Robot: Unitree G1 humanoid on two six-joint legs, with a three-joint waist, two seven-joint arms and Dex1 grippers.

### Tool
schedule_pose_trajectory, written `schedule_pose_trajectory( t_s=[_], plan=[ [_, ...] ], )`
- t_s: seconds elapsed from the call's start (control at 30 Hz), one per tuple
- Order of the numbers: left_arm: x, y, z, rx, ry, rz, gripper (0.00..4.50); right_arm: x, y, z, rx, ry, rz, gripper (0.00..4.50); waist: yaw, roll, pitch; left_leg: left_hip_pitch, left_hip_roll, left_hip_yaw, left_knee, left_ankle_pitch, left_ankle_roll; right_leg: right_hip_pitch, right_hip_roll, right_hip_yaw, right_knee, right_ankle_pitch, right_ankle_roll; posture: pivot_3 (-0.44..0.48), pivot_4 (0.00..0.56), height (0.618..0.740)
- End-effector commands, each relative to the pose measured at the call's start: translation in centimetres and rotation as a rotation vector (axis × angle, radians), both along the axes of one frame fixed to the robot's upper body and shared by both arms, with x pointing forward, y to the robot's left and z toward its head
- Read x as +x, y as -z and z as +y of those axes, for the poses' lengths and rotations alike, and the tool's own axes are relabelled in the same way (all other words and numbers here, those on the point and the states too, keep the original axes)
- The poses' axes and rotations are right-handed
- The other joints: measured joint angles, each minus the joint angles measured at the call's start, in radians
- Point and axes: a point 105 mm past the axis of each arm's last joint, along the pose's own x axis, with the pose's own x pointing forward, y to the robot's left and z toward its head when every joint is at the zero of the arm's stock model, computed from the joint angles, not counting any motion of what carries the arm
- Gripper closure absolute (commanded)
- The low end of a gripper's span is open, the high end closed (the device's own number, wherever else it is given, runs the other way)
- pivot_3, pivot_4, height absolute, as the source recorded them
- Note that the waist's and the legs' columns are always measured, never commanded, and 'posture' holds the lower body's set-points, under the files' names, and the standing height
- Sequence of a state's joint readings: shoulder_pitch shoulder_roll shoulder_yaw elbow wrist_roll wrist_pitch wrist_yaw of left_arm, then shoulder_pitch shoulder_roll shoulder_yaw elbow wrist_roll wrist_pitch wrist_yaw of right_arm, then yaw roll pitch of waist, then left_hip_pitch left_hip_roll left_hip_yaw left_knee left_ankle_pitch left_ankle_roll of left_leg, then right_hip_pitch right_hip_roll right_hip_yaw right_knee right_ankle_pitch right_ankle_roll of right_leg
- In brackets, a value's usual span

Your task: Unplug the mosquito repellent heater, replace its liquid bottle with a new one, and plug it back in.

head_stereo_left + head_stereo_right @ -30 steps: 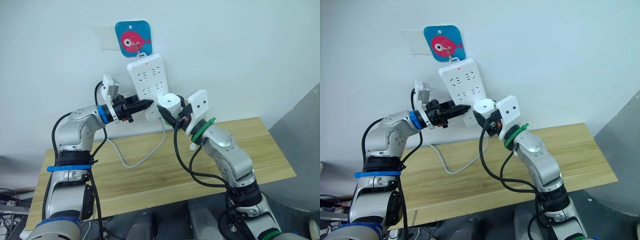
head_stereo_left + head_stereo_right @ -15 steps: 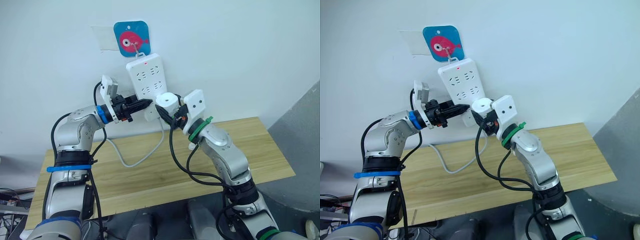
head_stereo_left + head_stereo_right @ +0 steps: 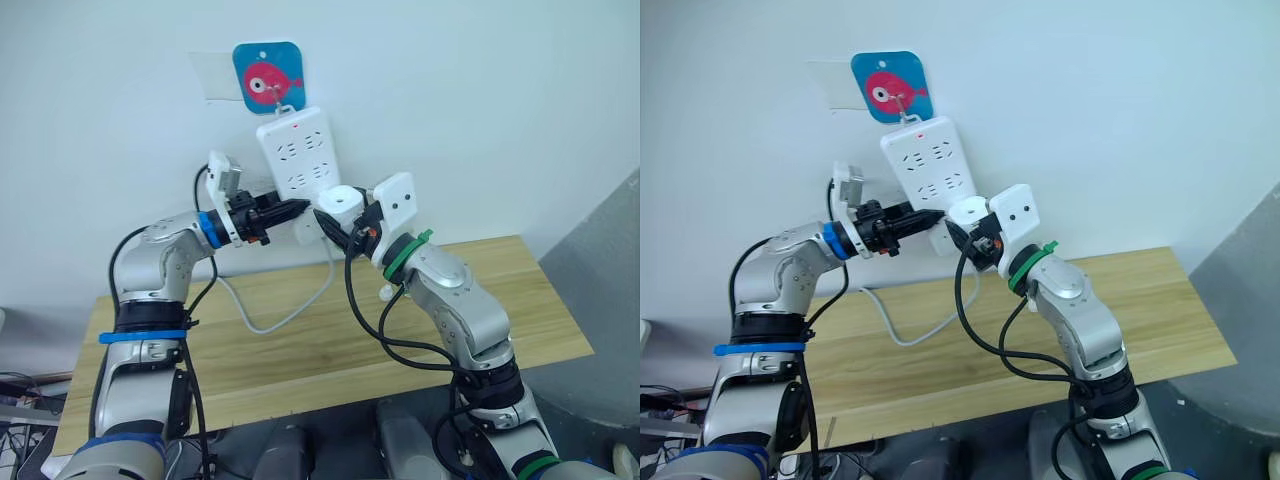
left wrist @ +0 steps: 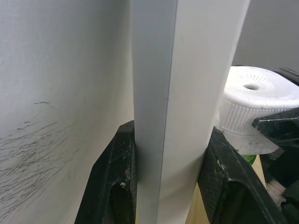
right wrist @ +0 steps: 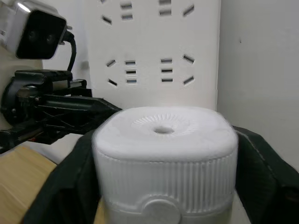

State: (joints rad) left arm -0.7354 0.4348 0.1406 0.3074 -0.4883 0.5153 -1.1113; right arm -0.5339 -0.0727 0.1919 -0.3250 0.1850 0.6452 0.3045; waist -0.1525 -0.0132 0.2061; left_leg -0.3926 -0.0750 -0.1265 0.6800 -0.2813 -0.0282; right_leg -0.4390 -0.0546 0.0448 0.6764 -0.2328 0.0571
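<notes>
The power strip point(image 3: 297, 170) hangs on the wall point(image 3: 480, 110) above the table point(image 3: 300, 340), heater point(image 3: 343, 205) at its lower right.

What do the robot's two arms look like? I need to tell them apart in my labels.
Both arms are silver-grey with black joints and loose black cables. The left tool has black fingers behind a blue ring, plus a blue band lower down. The right tool has black fingers, a green ring and a white camera block.

a long white power strip point(image 3: 297, 165) hangs tilted on the pale wall point(image 3: 480, 110), its lower end at the tips of the left gripper and just beside the right one. above the strip, well over both grippers, a blue tag with a pink fish point(image 3: 267, 78). a white cord point(image 3: 285, 310) loops down below the grippers onto a wooden table point(image 3: 300, 350).
</notes>
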Motion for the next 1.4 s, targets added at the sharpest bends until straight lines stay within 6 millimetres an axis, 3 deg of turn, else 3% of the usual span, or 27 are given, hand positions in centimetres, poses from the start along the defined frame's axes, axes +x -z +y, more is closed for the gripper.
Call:
schedule_pose_trajectory(
  t_s=[0.03,0.13,0.3,0.47,0.6,0.63,0.73,0.93,1.07,1.23,1.4],
  plan=[
    [-0.7,-1.1,-1.2,0.018,0.073,-0.055,3.19,-1.0,-1.1,-0.4,0.009,-0.031,-0.031,0.03,0.003,0.0,0.0,-0.002,0.0,0.0,0.0,0.0,-0.001,-0.002,0.0,-0.001,-0.002,0.0,0.0,-0.19,0.17,0.74],
    [-0.6,-0.9,-1.1,0.028,0.065,-0.059,3.19,-1.7,-0.6,-1.0,-0.033,-0.045,-0.034,0.03,0.002,0.0,0.0,-0.008,0.0,-0.001,-0.001,-0.001,0.001,-0.005,-0.001,-0.002,-0.003,0.0,0.0,-0.19,0.17,0.74],
    [-0.4,-0.8,-1.0,0.032,0.059,-0.063,3.19,-3.1,-0.8,-3.9,-0.061,-0.059,-0.019,0.03,0.009,0.0,0.0,-0.008,-0.002,0.001,0.0,-0.002,0.003,-0.003,-0.002,-0.002,-0.012,0.0,0.0,-0.205,0.169,0.74],
    [-0.2,-0.6,-0.3,0.049,0.038,-0.065,3.19,-5.8,-1.3,-5.9,-0.089,-0.184,0.028,0.03,0.012,0.0,0.0,-0.007,0.0,0.001,-0.001,-0.002,0.003,-0.002,-0.001,-0.003,-0.012,0.0,0.0,-0.209,0.171,0.74],
    [0.6,-0.5,0.5,0.068,-0.015,-0.082,3.19,-6.7,-1.3,-6.7,-0.098,-0.262,0.071,0.03,0.011,0.0,-0.001,-0.007,0.0,0.002,-0.001,-0.002,0.004,-0.002,-0.001,-0.002,-0.012,0.0,0.0,-0.207,0.173,0.74],
    [0.8,-0.4,0.8,0.074,-0.03,-0.086,2.84,-6.7,-1.1,-6.8,-0.104,-0.277,0.081,0.01,0.011,0.0,-0.001,-0.006,0.0,0.002,0.0,-0.002,0.004,-0.002,-0.001,-0.002,-0.011,0.0,0.0,-0.203,0.172,0.74],
    [0.9,0.2,2.3,0.11,-0.078,-0.096,1.91,-6.5,-0.7,-6.6,-0.116,-0.318,0.095,0.65,0.01,0.0,-0.001,-0.005,0.0,0.003,-0.001,-0.003,0.005,-0.001,-0.001,-0.002,-0.011,0.0,0.0,-0.189,0.173,0.74],
    [-1.0,1.0,5.2,0.209,-0.134,-0.131,0.01,-5.8,0.3,-5.5,-0.13,-0.389,0.103,2.87,0.004,0.0,-0.001,-0.006,0.001,0.004,-0.001,-0.003,0.004,-0.003,-0.001,0.0,-0.011,0.0,0.0,-0.147,0.177,0.74],
    [-3.5,0.2,6.0,0.265,-0.15,-0.2,0.0,-5.0,1.3,-4.4,-0.145,-0.414,0.09,4.41,0.014,0.0,-0.001,-0.006,0.001,0.004,-0.001,-0.003,0.004,-0.003,-0.001,-0.001,-0.011,0.0,0.0,-0.122,0.173,0.74],
    [-7.7,-0.5,3.5,0.276,-0.087,-0.268,0.0,-4.2,1.5,-3.1,-0.134,-0.421,0.073,4.46,0.044,-0.001,-0.001,-0.006,0.0,0.004,-0.001,-0.003,0.004,-0.003,-0.002,0.0,-0.011,0.0,0.0,-0.08,0.171,0.74],
    [-9.7,0.2,1.8,0.277,-0.093,-0.26,0.0,-3.6,1.4,-2.6,-0.118,-0.404,0.063,4.46,0.071,-0.001,-0.001,-0.006,0.001,0.003,0.0,-0.003,0.004,-0.002,-0.001,-0.001,-0.01,0.001,-0.002,-0.062,0.168,0.74]
  ],
)
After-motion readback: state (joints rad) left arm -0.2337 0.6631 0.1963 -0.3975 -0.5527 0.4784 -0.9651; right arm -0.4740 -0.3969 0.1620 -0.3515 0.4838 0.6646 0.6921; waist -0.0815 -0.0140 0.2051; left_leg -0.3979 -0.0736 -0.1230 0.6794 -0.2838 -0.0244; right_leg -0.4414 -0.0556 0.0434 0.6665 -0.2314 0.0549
